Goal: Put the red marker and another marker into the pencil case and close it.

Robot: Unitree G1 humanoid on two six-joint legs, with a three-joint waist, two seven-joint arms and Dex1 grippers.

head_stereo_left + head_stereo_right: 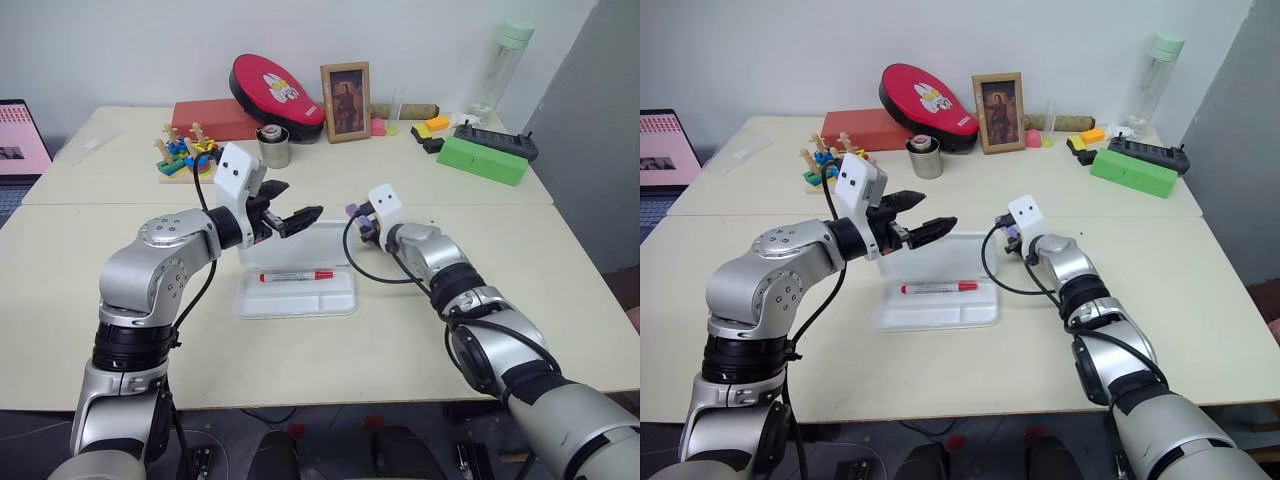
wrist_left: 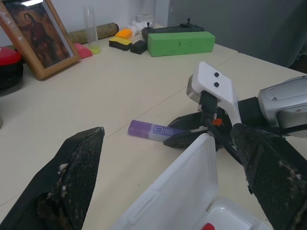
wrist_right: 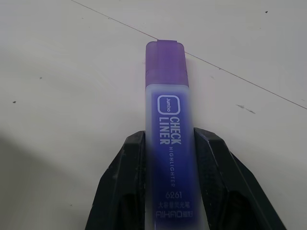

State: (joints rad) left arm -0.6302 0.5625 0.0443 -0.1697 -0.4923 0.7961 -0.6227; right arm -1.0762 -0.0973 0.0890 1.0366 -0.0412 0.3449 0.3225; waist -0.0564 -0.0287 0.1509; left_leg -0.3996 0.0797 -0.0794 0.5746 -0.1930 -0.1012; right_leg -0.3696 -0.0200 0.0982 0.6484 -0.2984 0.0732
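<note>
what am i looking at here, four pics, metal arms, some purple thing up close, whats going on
This is a two-armed humanoid robot at a table. The two wide pictures come from cameras in its head, looking down over its arms. The other two come from a camera on each wrist, looking along that arm's two black fingers.

On the table an open white pencil case lies with a red marker already in its tray. The right gripper has a finger on each side of a lilac marker that lies on the table beside the case; that is the purple thing up close. The left gripper hangs open above the case, holding nothing.

Further back are a green box, a framed picture, a red pouch and wooden toys.
</note>
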